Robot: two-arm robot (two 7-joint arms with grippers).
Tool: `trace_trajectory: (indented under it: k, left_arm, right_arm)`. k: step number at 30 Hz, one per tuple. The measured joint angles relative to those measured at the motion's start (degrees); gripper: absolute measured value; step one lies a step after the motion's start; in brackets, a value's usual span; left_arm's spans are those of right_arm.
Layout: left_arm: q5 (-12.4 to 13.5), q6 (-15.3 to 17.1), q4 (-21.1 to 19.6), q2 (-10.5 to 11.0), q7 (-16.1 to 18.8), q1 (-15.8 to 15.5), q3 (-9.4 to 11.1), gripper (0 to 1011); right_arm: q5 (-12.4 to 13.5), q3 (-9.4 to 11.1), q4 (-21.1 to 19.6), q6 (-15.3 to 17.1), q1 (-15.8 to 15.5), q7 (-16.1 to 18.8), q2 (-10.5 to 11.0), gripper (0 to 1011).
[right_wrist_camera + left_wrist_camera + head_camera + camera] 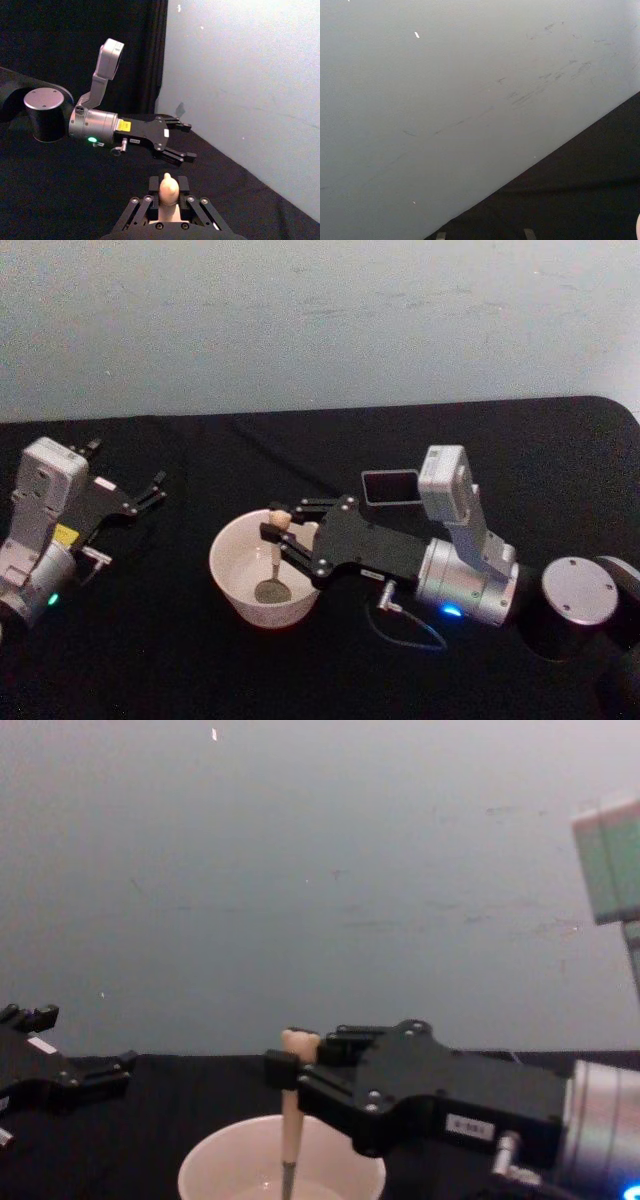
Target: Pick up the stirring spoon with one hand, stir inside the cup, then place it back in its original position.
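Now the stirring spoon [273,578] stands in the cup [243,608].
Far left, the left gripper [154,491] idles with fingers spread, its yellow label [65,534] unreadable; the right gripper [275,524] clamps the spoon's handle; the holder [390,485] stands just behind it.

One wide, round cream cup [222,562], one small metal-bowled spoon with a beige handle [271,589] and one flat dark rectangular holder with a grey rim are here. There are two black grippers: the left gripper [157,488] and the right gripper [271,522].
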Motion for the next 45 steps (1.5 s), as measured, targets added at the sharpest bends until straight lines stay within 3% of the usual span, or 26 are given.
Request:
trace_trajectory:
  k: [8, 19, 29, 45]
  left_arm:
    - [0.0, 0.0, 0.0, 0.0, 0.0, 0.0, 0.0, 1001]
    - [0.0, 0.0, 0.0, 0.0, 0.0, 0.0, 0.0, 1001]
    - [0.0, 0.0, 0.0, 0.0, 0.0, 0.0, 0.0, 1001]
    - [0.0, 0.0, 0.0, 0.0, 0.0, 0.0, 0.0, 1001]
  right_arm:
    - [-1.05, -1.2, 4.22, -0.58, 3.1, -0.75, -2.71, 215]
    - [-2.59, -0.08, 9.0, -1.58, 6.08, -3.35, -5.03, 215]
    - [-3.06, 1.24, 8.91, -1.54, 5.58, -4.05, -4.3, 215]
    - [-1.04, 2.78, 2.21, 0.14, 0.6, -3.31, -0.83, 215]
